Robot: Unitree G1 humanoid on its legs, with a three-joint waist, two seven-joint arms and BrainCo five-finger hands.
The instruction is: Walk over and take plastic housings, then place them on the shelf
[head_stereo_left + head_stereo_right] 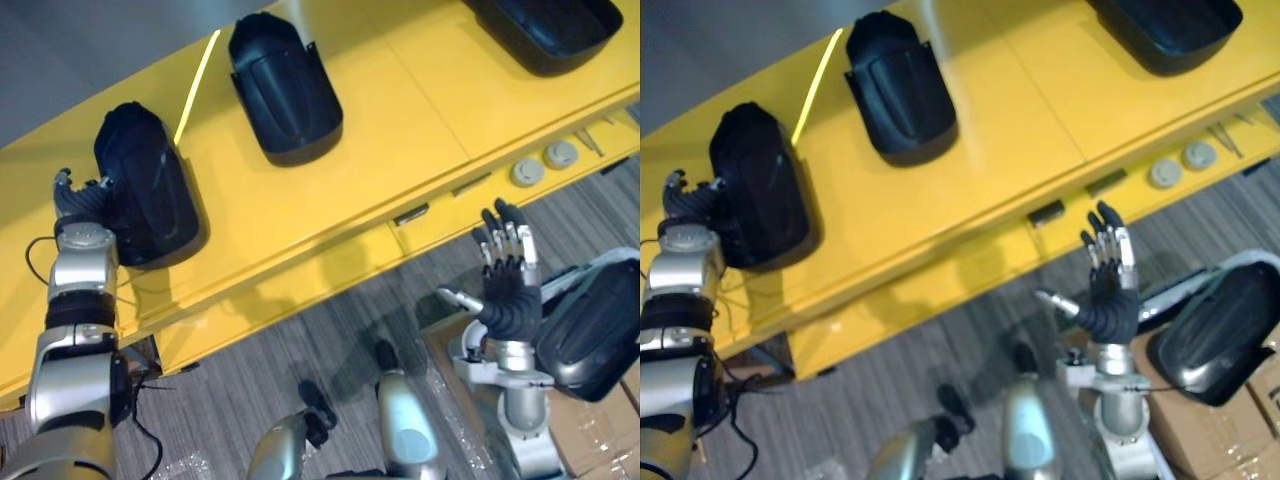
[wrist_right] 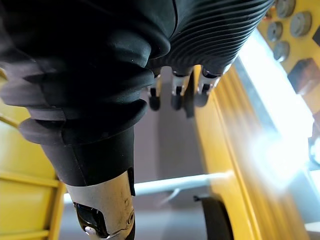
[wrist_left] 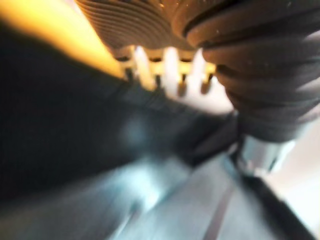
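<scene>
Three black plastic housings lie on the yellow shelf [image 1: 400,120]: one at the left [image 1: 150,185], one in the middle [image 1: 283,90], and one at the far right [image 1: 555,30], cut off by the view's edge. My left hand [image 1: 80,195] is against the left edge of the left housing, which appears as a dark blurred mass [image 3: 75,125] in the left wrist view. My right hand [image 1: 508,290] is raised over the floor in front of the shelf, open and holding nothing. A fourth black housing [image 1: 595,335] rests just right of it on cardboard boxes.
Two grey round discs [image 1: 545,163] and small dark slots sit on the shelf's lower front ledge. Cardboard boxes [image 1: 595,435] stand at the lower right. Grey striped carpet [image 1: 300,350] lies in front of the shelf.
</scene>
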